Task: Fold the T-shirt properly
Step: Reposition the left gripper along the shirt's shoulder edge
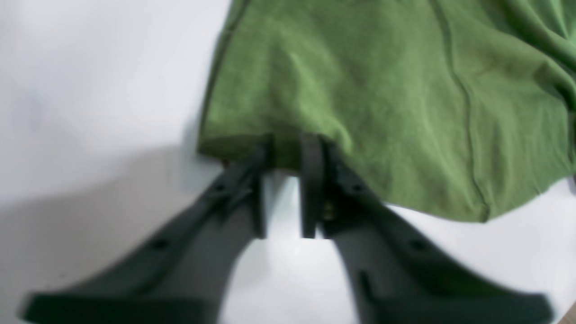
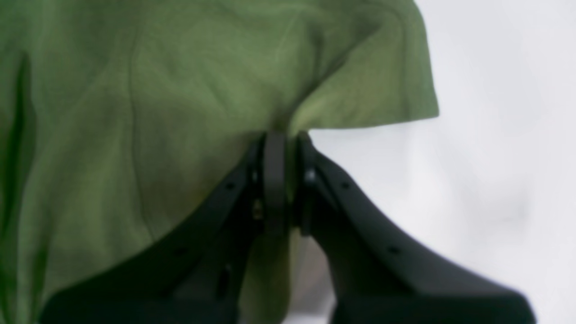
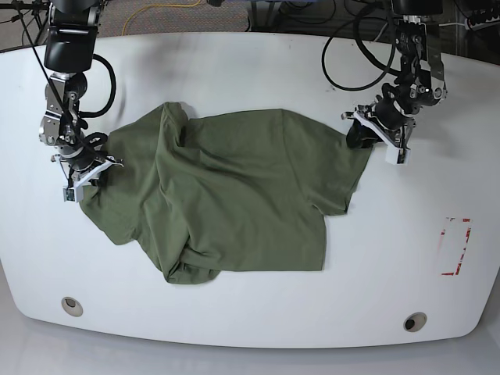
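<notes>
Right tool (image 2: 282,135): black, jaws pressed together on a fold of the T-shirt (image 2: 157,112); cloth bunches up from the pinch point, with a flap edge spreading to one side over white counter (image 2: 495,135).

Left tool (image 1: 288,148): black, two fingers with a clear gap between them, tips at the hem edge of the green cloth; whether any cloth is pinched cannot be told.

T-shirt, olive green, short-sleeved: lies crumpled and partly spread in the middle of the counter, one side folded over itself with a lump at the lower edge. Base view shows each tool at an opposite end of the garment.

Counter, white, rounded corners: two round metal fittings (image 3: 72,305) near the front edge; red-marked patch (image 3: 455,246) toward one side. Cables (image 3: 344,55) at the far edge.
</notes>
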`<act>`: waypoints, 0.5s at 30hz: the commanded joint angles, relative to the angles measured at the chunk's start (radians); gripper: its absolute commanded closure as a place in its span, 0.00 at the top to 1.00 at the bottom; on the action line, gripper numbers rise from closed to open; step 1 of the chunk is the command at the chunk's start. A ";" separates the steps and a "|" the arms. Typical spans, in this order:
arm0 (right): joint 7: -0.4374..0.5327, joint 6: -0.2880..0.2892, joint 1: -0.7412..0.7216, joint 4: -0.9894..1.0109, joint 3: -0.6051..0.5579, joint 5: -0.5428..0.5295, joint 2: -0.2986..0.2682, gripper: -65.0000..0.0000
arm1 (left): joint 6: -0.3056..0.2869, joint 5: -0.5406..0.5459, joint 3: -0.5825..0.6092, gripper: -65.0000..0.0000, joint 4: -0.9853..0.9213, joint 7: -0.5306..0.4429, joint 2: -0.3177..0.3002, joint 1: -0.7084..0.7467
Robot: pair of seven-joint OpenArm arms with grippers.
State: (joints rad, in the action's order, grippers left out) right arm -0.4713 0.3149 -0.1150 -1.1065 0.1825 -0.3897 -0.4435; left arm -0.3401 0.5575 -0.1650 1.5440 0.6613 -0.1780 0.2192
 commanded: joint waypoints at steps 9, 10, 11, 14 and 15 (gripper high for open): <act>-0.018 0.002 -0.002 -0.015 0.006 0.005 -0.011 0.02 | -0.079 0.053 -0.135 0.15 0.270 0.214 -0.001 0.049; -0.019 0.002 -0.002 -0.016 0.006 0.005 -0.011 0.02 | -0.078 0.050 -0.144 0.15 0.275 0.226 -0.001 0.050; -0.020 0.002 -0.002 -0.016 0.007 0.006 -0.011 0.02 | -0.077 0.049 -0.151 0.16 0.274 0.235 -0.001 0.049; -0.023 0.002 -0.002 -0.018 0.007 0.006 -0.012 0.02 | -0.071 0.044 -0.168 0.19 0.265 0.251 -0.001 0.045; -0.024 0.002 -0.004 -0.017 0.008 0.007 -0.011 0.01 | -0.066 0.041 -0.172 0.20 0.255 0.260 -0.002 0.036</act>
State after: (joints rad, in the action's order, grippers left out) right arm -0.4713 0.3153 -0.1085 -1.1149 0.1864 -0.3920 -0.4404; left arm -0.4129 0.5991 -0.3229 1.8004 0.9123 -0.1722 0.2642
